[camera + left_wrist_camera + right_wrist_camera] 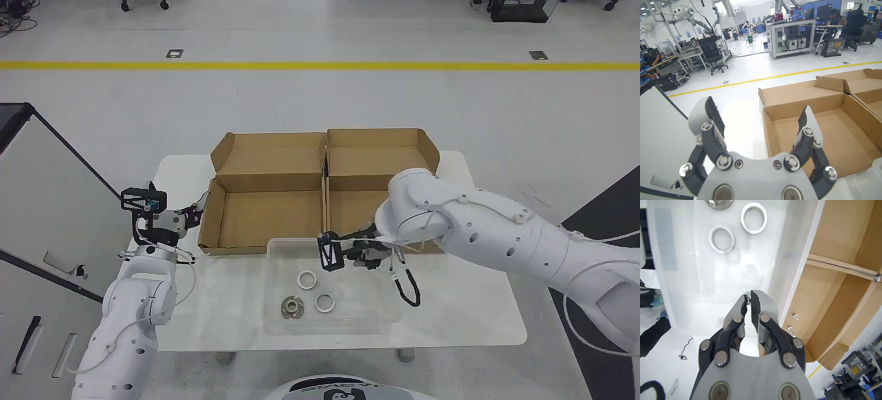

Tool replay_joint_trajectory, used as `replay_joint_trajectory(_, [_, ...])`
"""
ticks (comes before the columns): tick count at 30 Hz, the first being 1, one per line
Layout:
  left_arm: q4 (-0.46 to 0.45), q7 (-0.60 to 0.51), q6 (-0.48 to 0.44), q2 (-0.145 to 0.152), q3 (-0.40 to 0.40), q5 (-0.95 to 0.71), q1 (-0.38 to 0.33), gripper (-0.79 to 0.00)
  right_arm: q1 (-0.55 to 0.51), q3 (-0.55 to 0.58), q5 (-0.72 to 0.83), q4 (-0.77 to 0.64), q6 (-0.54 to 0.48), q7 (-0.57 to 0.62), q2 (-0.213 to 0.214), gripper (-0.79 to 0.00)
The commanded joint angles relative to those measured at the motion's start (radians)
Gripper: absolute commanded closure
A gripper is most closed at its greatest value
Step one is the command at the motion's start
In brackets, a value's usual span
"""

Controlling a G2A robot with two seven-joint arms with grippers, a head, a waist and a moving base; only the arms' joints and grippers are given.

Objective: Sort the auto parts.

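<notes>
A small silver bolt (747, 298) is pinched between the black pads (755, 306) of the right gripper (748, 297), whose jaws are pressed almost together around it; the bolt is held above the floor of a clear plastic tray (696, 279), near the tray's rim on the side of the boxes; its threaded shank is seen lying roughly along the jaws, with one end showing at the tips. The right cardboard box (829, 313) lies just beside the gripper, across that rim; two similar bolts (794, 316) are seen on its floor close to the near wall, so it is judged to be the place for this one, and a short sideways carry over rim and wall is likely called for. Farther along the tray, beyond the gripper's tips, two metal rings (721, 238) and a flanged metal hub (719, 203) are seen, apart from one another. The left gripper (758, 103) is held spread wide with nothing in it, at the outer wall of the left cardboard box (838, 132), well apart from the bolt; the right arm is plainly the nearer.
</notes>
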Motion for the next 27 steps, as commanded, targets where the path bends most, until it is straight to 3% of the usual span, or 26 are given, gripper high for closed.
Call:
replay_joint_trajectory(1, [0.000, 0.000, 0.000, 0.000, 0.000, 0.000, 0.000, -0.785, 0.022, 0.022, 0.036, -0.032, -0.013, -0.013, 0.025, 0.000])
replay_joint_trajectory(15, [0.000, 0.000, 0.000, 0.000, 0.000, 0.000, 0.000, -0.785, 0.089, 0.208, 0.208, -0.063, -0.150, -0.150, 0.189, 0.000])
replay_joint_trajectory(21, [0.000, 0.000, 0.000, 0.000, 0.000, 0.000, 0.000, -0.785, 0.050, 0.346, 0.324, -0.035, -0.238, -0.316, 0.243, 0.000])
replay_joint_trajectory(27, [0.000, 0.000, 0.000, 0.000, 0.000, 0.000, 0.000, -0.785, 0.014, 0.448, 0.392, -0.036, -0.303, -0.514, 0.258, 0.000])
